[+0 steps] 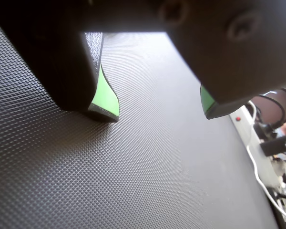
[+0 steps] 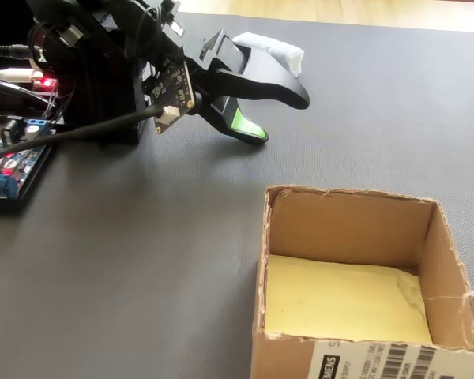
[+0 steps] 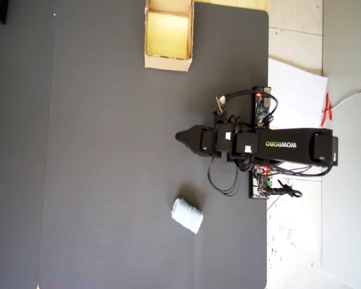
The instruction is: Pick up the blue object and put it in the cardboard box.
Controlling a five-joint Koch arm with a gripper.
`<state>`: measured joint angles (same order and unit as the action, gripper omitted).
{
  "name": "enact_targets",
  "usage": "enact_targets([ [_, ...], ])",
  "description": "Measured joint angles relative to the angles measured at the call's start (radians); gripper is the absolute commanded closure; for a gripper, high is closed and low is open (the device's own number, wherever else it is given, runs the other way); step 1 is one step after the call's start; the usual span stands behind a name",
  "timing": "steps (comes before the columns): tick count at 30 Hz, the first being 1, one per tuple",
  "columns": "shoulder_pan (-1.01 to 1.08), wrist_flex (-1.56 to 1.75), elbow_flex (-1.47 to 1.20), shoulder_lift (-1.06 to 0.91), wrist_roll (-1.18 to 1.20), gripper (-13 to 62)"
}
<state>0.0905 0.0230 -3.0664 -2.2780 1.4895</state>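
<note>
The blue object (image 3: 186, 215), a pale ribbed lump, lies on the dark mat (image 3: 108, 150); in the fixed view the blue object (image 2: 272, 49) peeks out just behind the gripper. The cardboard box (image 3: 167, 62) stands at the mat's top edge in the overhead view. It holds nothing on its yellowish floor, and in the fixed view the box (image 2: 340, 225) is near at the lower right. My gripper (image 2: 278, 118) hovers low over the mat between the two, open. In the wrist view the gripper (image 1: 157, 109) shows green pads (image 1: 106, 98) wide apart with only mat between them.
Circuit boards and cables (image 2: 16, 158) sit at the arm's base, left in the fixed view. A white power strip (image 1: 243, 121) and wires lie off the mat's edge in the wrist view. White paper (image 3: 295, 84) lies beside the mat.
</note>
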Motion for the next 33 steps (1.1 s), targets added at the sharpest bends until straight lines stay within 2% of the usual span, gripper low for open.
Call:
enact_targets([
  [5,-0.006,-0.002,-0.002,-0.002,0.063,15.3],
  [33,-0.009,-0.002,-0.002,0.000,0.069,15.6],
])
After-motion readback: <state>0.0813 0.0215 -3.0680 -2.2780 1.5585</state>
